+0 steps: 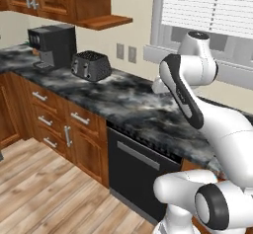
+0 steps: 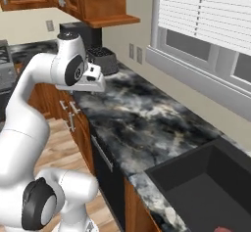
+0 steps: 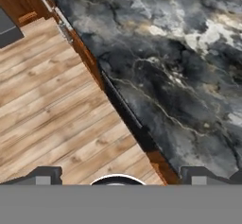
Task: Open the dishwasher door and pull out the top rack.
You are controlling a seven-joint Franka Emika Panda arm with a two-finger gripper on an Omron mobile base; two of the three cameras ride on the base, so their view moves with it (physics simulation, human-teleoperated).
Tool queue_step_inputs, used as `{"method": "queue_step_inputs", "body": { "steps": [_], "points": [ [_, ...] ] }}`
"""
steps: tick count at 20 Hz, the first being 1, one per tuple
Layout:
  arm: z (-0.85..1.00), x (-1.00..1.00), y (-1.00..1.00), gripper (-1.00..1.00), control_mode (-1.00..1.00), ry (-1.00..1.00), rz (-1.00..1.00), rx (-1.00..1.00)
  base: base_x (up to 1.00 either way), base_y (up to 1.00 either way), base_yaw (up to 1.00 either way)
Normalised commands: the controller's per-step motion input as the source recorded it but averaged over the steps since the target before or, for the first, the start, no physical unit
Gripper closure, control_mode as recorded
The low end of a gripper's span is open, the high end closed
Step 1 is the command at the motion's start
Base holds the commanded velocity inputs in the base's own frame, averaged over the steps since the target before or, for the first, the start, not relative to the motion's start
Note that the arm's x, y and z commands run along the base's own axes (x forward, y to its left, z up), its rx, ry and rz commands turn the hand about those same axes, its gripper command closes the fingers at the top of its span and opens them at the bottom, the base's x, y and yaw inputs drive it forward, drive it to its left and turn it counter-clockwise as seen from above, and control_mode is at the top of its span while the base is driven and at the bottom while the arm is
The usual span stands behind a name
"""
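Note:
The dishwasher door [image 1: 141, 176] is a black panel under the marble counter [image 1: 123, 99], shut, with a grey bar handle [image 1: 138, 155] near its top. It also appears at the counter's front in the right base view [image 2: 105, 172]. From above, in the hand view, the door is a thin dark strip with its handle [image 3: 124, 104] along the counter's edge. My gripper [image 3: 121, 175] hangs high above that edge, open, its fingertips [image 3: 45, 176] far apart with nothing between them. The white hand [image 2: 92, 78] hovers over the counter front. The top rack is hidden behind the shut door.
A black toaster [image 1: 91, 65] and a coffee machine [image 1: 53, 43] stand on the counter to the left. Brown drawers [image 1: 74, 129] flank the dishwasher. A dark sink [image 2: 206, 182] lies to the right. Wooden floor [image 3: 56, 114] spreads in front of the door.

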Motion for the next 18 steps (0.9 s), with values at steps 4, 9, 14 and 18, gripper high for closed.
{"method": "queue_step_inputs", "body": {
  "steps": [4, 9, 14, 18],
  "points": [
    [0.00, 0.00, 0.00, -1.00, 1.00, 0.00, 0.00, 0.00, 0.29, -0.54, 0.22],
    [0.00, 0.00, 0.00, -1.00, 1.00, 0.00, 0.00, 0.00, 0.05, -0.37, 0.12],
    [-0.30, -0.09, 0.15, -1.00, -1.00, 0.05, 0.05, -0.08, -0.12, 0.02, 0.02],
    [-1.00, -0.33, 0.96, -1.00, -1.00, 0.04, 0.12, -0.45, 0.00, 0.00, 0.00]
  ]
}}
